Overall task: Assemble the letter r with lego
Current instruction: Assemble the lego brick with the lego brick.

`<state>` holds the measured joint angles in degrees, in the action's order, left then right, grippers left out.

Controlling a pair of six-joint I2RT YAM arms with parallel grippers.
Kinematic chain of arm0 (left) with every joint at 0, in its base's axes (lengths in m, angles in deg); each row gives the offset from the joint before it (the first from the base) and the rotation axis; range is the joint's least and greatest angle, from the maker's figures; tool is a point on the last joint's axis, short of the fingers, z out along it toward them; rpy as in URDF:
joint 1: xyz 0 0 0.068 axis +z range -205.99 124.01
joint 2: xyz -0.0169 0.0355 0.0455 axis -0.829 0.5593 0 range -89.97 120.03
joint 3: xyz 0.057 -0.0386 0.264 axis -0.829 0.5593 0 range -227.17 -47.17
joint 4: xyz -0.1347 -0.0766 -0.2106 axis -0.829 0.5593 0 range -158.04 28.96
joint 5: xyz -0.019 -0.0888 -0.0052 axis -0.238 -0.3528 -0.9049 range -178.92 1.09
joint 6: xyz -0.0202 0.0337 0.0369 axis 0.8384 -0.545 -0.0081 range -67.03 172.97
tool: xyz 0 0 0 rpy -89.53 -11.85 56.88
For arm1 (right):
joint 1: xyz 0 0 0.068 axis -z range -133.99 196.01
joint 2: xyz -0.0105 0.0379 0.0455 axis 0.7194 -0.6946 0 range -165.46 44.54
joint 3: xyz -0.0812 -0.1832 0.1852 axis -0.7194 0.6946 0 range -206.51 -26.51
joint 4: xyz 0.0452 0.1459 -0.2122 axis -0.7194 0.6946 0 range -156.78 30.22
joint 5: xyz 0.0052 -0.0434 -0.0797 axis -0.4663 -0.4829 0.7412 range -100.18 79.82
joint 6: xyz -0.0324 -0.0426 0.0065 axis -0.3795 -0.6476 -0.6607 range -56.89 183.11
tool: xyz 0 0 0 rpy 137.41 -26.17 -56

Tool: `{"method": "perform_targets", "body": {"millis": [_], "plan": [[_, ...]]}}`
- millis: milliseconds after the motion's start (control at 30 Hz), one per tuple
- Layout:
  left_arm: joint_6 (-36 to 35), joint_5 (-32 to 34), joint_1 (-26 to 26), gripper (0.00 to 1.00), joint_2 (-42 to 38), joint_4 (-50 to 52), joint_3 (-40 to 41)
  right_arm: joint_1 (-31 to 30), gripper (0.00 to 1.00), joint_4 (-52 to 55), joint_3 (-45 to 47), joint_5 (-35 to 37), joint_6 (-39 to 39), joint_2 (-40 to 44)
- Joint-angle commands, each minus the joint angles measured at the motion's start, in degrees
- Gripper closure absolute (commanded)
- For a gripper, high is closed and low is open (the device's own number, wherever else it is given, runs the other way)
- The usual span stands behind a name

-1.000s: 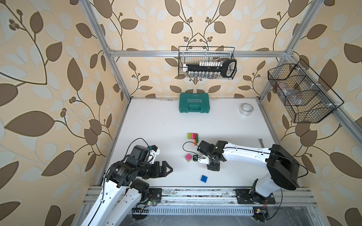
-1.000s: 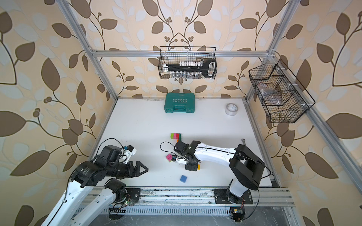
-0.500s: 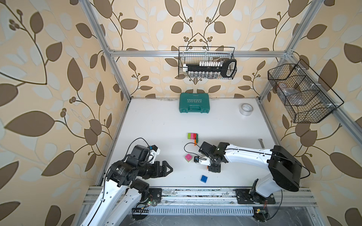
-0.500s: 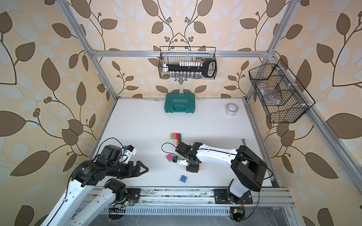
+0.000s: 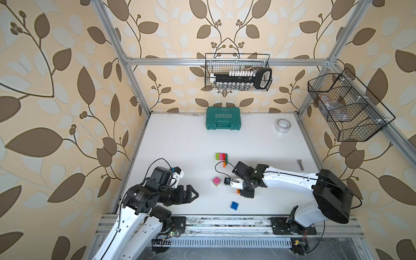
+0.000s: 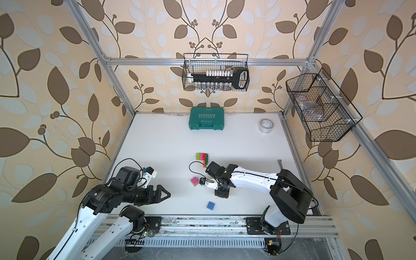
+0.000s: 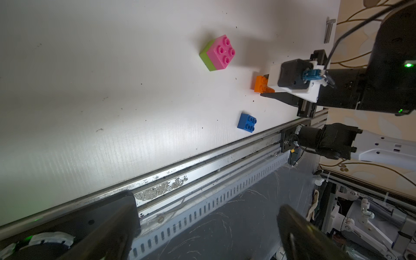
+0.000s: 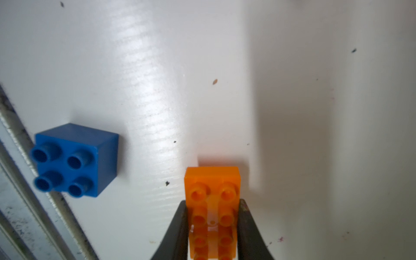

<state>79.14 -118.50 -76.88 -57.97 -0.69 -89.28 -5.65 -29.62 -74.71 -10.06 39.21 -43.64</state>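
Observation:
My right gripper [image 8: 212,217] is shut on a long orange lego brick [image 8: 212,193], studs facing the camera, with a finger against each long side. In both top views this gripper [image 5: 246,194] [image 6: 221,193] points down at the table's front middle, and the orange brick [image 5: 238,191] [image 7: 260,84] peeks out beside it. A blue brick [image 5: 234,205] [image 8: 74,159] lies nearer the front edge. A pink-on-lime brick [image 5: 216,181] [image 7: 218,53] sits to the left. A joined row of lime, pink, red and dark green bricks [image 5: 221,157] lies behind. My left gripper [image 5: 191,194] [image 7: 207,234] is open and empty at the front left.
A teal tool case [image 5: 223,121] stands at the back wall, with a tape roll [image 5: 283,125] at the back right. A steel bolt [image 5: 300,164] lies near the right edge. Two wire baskets [image 5: 237,72] hang on the walls. A metal rail [image 7: 202,162] runs along the front edge.
My right gripper has stayed about in place with the orange brick in it. The left arm has not moved.

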Motion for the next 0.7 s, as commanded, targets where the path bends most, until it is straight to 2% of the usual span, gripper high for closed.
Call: {"method": "perform_targets", "body": {"millis": [0, 433, 667], "plan": [[0.7, 0.7, 0.8, 0.01, 0.5, -0.6, 0.2, 0.1, 1.00, -1.0, 1.7, -1.4, -0.6, -2.1], [0.9, 0.9, 0.8, 0.01, 0.5, -0.6, 0.1, 0.4, 1.00, -2.9, 2.9, -0.4, -0.2, -2.3], [1.2, 1.3, 0.8, 0.01, 0.6, -0.6, 0.0, 0.4, 1.00, 1.7, -0.3, 1.8, 0.2, -0.3]]}}
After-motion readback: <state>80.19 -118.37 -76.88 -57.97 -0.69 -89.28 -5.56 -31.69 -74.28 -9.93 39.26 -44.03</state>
